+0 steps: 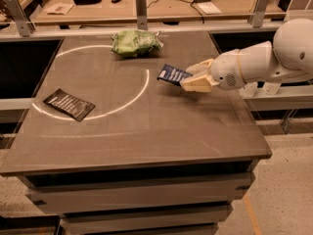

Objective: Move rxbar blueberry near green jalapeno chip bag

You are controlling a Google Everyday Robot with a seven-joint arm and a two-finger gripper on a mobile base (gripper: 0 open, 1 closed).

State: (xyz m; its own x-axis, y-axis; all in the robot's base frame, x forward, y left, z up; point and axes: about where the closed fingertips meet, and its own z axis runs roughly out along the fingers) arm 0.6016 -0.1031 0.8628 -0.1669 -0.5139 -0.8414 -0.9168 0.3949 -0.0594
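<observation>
The rxbar blueberry (172, 74), a small dark navy wrapper with white lettering, is held off the table at its right end by my gripper (191, 76). The gripper's cream fingers (196, 83) are shut on the bar, and the white arm reaches in from the right. The green jalapeno chip bag (134, 42), a puffy crumpled light-green packet, lies at the back middle of the table. The bar hangs to the right of the bag and nearer the front, apart from it.
A flat black wrapper with white text (69, 104) lies at the front left. A white circle line (146, 80) is drawn on the grey table (146, 141). A rail with posts and a cluttered bench stand behind the table.
</observation>
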